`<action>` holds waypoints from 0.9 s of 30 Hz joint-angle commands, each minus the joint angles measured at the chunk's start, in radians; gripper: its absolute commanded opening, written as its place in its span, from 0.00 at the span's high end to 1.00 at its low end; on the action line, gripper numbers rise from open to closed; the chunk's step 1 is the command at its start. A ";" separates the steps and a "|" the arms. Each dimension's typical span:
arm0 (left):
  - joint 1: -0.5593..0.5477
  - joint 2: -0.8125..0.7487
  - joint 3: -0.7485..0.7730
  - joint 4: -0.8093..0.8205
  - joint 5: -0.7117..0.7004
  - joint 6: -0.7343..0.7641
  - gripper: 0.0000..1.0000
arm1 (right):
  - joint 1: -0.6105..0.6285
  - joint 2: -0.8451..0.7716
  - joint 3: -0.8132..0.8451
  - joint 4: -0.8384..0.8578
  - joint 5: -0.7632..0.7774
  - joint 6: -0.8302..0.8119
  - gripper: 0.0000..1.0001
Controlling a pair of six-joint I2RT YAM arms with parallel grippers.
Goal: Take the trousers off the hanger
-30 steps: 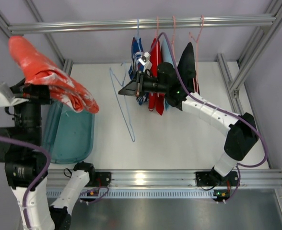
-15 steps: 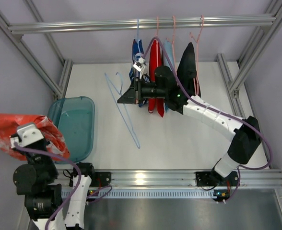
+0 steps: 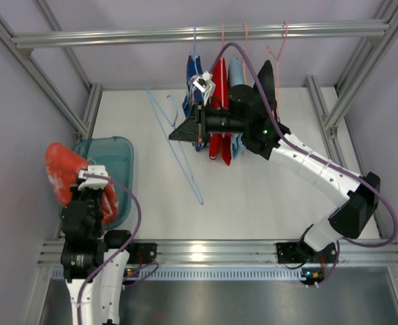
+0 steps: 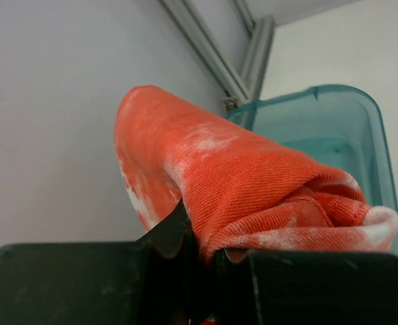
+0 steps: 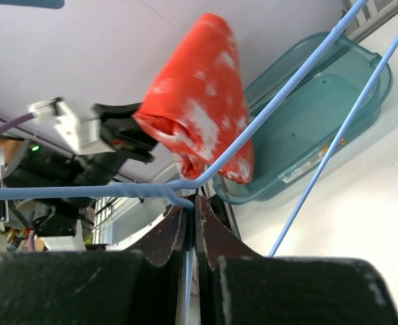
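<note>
Two grips — left claw (image 4: pixel 199 247) pinches the trousers (image 4: pixel 246 176) by the teal bin (image 4: pixel 334 90); right claw (image 5: pixel 192 213) pinches the hanger (image 5: pixel 280 92).

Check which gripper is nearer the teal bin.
Left. The left gripper holds the trousers at the teal bin's left rim; the right gripper clamps the blue hanger mid-table.

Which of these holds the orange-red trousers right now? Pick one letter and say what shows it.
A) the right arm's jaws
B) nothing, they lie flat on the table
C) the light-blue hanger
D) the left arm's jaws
D: the trousers are pinched in the left jaws, bunched up by the teal bin, while the right jaws are closed on the bare light-blue hanger.
</note>
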 commanded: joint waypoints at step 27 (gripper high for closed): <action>0.209 0.894 -0.026 0.409 0.316 -0.288 0.22 | -0.003 -0.256 0.084 -0.209 0.046 -0.248 1.00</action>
